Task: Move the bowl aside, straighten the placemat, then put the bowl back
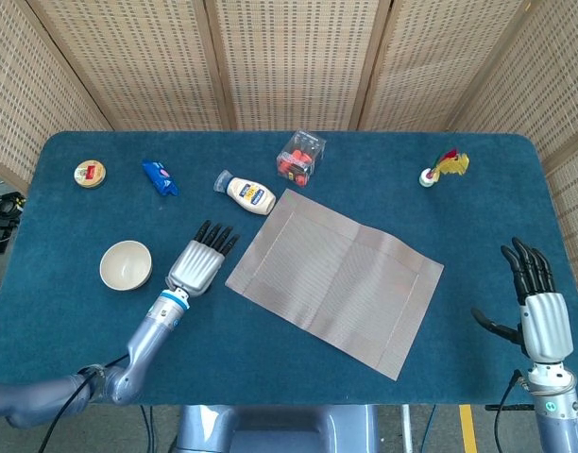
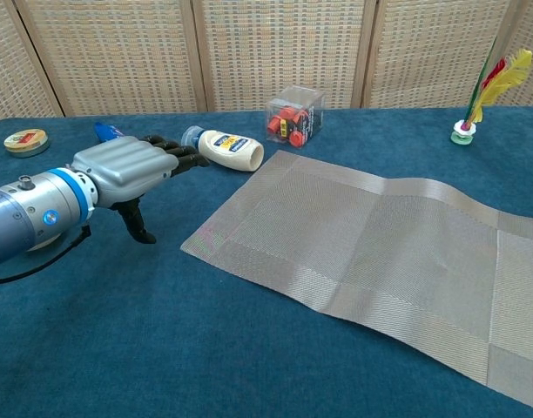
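Left hand [image 1: 200,266] hovers flat with fingers extended and spread, holding nothing, between the bowl [image 1: 126,264] and the near-left corner of the placemat [image 1: 336,279]; right hand [image 1: 537,311] is likewise open and empty, well clear of the mat at the table's right edge. Placemat: lies skewed at table centre, thin woven sheet, judged light and flexible with a slight ripple; best dragged by a corner or edge. Bowl: cream, upright, left of the mat, judged rigid, probably breakable; grip at the rim. Mayonnaise-type bottle [image 1: 250,194] bears a label, unreadable here.
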